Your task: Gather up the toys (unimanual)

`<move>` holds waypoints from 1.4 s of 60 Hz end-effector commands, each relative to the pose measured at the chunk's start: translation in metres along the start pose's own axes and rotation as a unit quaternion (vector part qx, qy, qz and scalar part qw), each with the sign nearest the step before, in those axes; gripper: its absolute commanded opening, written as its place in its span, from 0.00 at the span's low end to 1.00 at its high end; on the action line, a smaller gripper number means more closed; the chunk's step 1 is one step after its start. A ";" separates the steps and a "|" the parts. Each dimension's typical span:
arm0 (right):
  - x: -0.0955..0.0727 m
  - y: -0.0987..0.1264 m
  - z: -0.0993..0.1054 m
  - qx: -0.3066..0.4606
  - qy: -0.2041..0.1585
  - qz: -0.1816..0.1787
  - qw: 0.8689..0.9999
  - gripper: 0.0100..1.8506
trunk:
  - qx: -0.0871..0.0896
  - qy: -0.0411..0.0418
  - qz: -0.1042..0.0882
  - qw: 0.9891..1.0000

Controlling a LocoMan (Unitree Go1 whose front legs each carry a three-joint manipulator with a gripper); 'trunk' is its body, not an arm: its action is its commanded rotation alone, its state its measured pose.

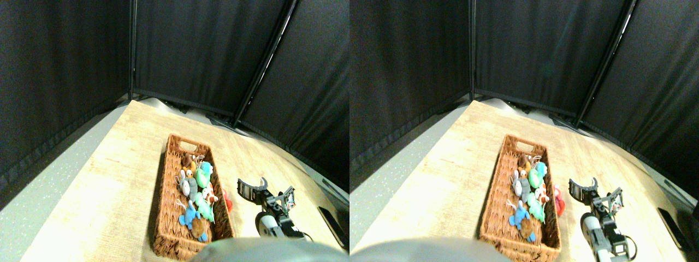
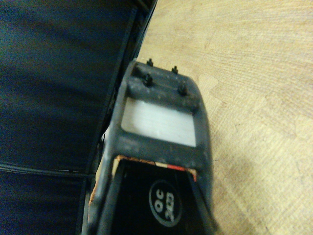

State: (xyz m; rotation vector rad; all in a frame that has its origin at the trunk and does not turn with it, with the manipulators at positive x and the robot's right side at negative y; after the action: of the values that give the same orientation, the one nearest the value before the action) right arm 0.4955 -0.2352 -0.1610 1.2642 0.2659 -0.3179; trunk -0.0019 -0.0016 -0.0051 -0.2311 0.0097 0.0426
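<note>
Black curtain panels (image 1: 207, 49) on dark poles close off the far side of the scene; in front of them lies a pale wood-grain floor (image 1: 109, 185), with a grey speckled strip (image 1: 43, 191) along its left edge.

A long brown wicker basket (image 1: 164, 218) sits on the wood, running away from the camera, with a cut-out handle in its far end wall; most of the toys lie inside it, bunched along its right half. From the far end toward the near end: a brown toy (image 1: 189, 162) against a green toy (image 1: 203, 174); a grey toy (image 1: 187, 187) just left of them; an orange-and-white toy (image 1: 209, 195); a second green toy (image 1: 205, 208); a blue toy (image 1: 189, 216); and another brown toy (image 1: 200, 228) nearest the camera. They touch and overlap one another; thin string loops show on a few.

A red toy (image 1: 226, 200) lies outside the basket, on the wood just beside its right wall.

The right gripper (image 1: 271, 190) hangs to the right of the basket, near the red toy but apart from it; its two jaws are spread wide with nothing between them. In the wrist view the dark jaw frame (image 2: 159, 122) stands over bare wood, with the curtain to one side; no toy appears there.

A flat dark object (image 1: 331, 222) lies on the floor at the far right edge; what it is cannot be told.
</note>
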 end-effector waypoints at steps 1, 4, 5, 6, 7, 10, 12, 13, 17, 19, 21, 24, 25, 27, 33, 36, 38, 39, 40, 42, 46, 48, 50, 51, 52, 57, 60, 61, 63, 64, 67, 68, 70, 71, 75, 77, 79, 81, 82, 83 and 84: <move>-0.006 0.002 0.000 0.020 -0.007 0.010 1.000 0.42 | 0.004 0.005 -0.001 1.000; -0.007 -0.001 0.000 0.016 -0.007 0.008 1.000 0.43 | 0.005 0.006 -0.002 1.000; -0.010 -0.005 -0.001 0.014 -0.007 0.001 1.000 0.45 | 0.005 0.007 -0.002 1.000; -0.010 -0.005 -0.001 0.014 -0.007 0.001 1.000 0.45 | 0.005 0.006 -0.002 1.000; -0.011 -0.007 -0.001 0.017 -0.007 -0.002 1.000 0.47 | 0.005 0.006 -0.002 1.000; -0.012 -0.011 -0.003 0.016 -0.005 -0.005 1.000 0.51 | 0.004 0.006 -0.002 1.000; -0.012 -0.013 -0.004 0.022 0.000 -0.005 1.000 0.52 | 0.003 0.007 -0.001 1.000; -0.012 -0.014 -0.005 0.024 0.001 -0.008 1.000 0.53 | 0.003 0.007 -0.001 1.000; -0.012 -0.017 -0.005 0.033 0.010 -0.014 0.999 0.54 | 0.002 0.008 -0.001 1.000; -0.012 -0.019 -0.006 0.042 0.020 -0.021 0.999 0.54 | 0.000 0.009 0.000 1.000; -0.012 -0.020 -0.007 0.049 0.028 -0.025 0.998 0.54 | 0.000 0.009 0.000 1.000; -0.012 -0.022 -0.009 0.055 0.032 -0.032 0.997 0.53 | -0.002 0.010 0.001 1.000; -0.013 -0.022 -0.010 0.055 0.034 -0.033 0.997 0.53 | -0.002 0.010 0.001 1.000; -0.012 -0.024 -0.012 0.062 0.042 -0.035 0.997 0.53 | -0.004 0.010 0.003 1.000; -0.010 -0.030 -0.017 0.071 0.060 -0.042 0.995 0.51 | -0.006 0.011 0.004 1.000; -0.009 -0.032 -0.019 0.070 0.065 -0.047 0.994 0.49 | -0.009 0.013 0.005 1.000; -0.008 -0.033 -0.020 0.071 0.073 -0.046 0.994 0.49 | -0.010 0.012 0.006 1.000; -0.008 -0.034 -0.021 0.070 0.076 -0.045 0.994 0.49 | -0.010 0.012 0.006 1.000; -0.007 -0.035 -0.021 0.069 0.082 -0.043 0.993 0.48 | -0.012 0.014 0.008 1.000; -0.006 -0.037 -0.022 0.069 0.088 -0.043 0.993 0.48 | -0.012 0.014 0.008 1.000; -0.005 -0.041 -0.024 0.086 0.097 -0.058 0.990 0.48 | -0.015 0.015 0.010 1.000; -0.006 -0.045 -0.027 0.099 0.094 -0.075 0.988 0.48 | -0.015 0.015 0.010 1.000; -0.006 -0.048 -0.030 0.098 0.099 -0.079 0.987 0.47 | -0.016 0.015 0.011 1.000; -0.006 -0.049 -0.030 0.097 0.103 -0.078 0.987 0.47 | -0.016 0.015 0.011 1.000; -0.005 -0.052 -0.031 0.098 0.108 -0.079 0.986 0.47 | -0.017 0.016 0.012 1.000; -0.005 -0.059 -0.035 0.102 0.111 -0.088 0.985 0.46 | -0.016 0.016 0.012 1.000; -0.004 -0.062 -0.038 0.105 0.117 -0.090 0.984 0.47 | -0.017 0.016 0.013 1.000; -0.004 -0.062 -0.038 0.106 0.117 -0.091 0.983 0.48 | -0.017 0.016 0.013 1.000; -0.002 -0.062 -0.040 0.104 0.119 -0.094 0.983 0.49 | -0.017 0.016 0.014 1.000; -0.002 -0.062 -0.040 0.104 0.119 -0.094 0.983 0.49 | -0.017 0.016 0.014 1.000; 0.002 -0.063 -0.045 0.107 0.128 -0.093 0.982 0.49 | -0.016 0.017 0.015 1.000; 0.003 -0.063 -0.046 0.106 0.131 -0.093 0.981 0.49 | -0.016 0.018 0.015 1.000; 0.003 -0.063 -0.047 0.106 0.131 -0.094 0.981 0.49 | -0.017 0.018 0.016 1.000; 0.003 -0.063 -0.048 0.112 0.130 -0.098 0.980 0.49 | -0.017 0.018 0.016 1.000; 0.004 -0.064 -0.051 0.125 0.134 -0.102 0.978 0.47 | -0.018 0.017 0.016 1.000; 0.004 -0.063 -0.051 0.124 0.135 -0.102 0.978 0.47 | -0.018 0.019 0.017 1.000; 0.005 -0.064 -0.053 0.124 0.139 -0.102 0.977 0.48 | -0.018 0.019 0.017 1.000; 0.006 -0.064 -0.055 0.123 0.142 -0.101 0.977 0.48 | -0.018 0.019 0.018 1.000; 0.007 -0.064 -0.055 0.123 0.144 -0.101 0.977 0.48 | -0.018 0.019 0.018 1.000; 0.008 -0.064 -0.056 0.122 0.147 -0.098 0.977 0.47 | -0.019 0.018 0.017 1.000; 0.009 -0.064 -0.057 0.121 0.149 -0.099 0.976 0.47 | -0.019 0.018 0.017 1.000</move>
State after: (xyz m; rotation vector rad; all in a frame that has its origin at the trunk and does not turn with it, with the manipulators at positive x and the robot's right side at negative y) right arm 0.4735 -0.2017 -0.2372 1.5257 0.6159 -0.3768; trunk -0.0050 -0.0032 -0.0038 -0.2509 0.0187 0.0591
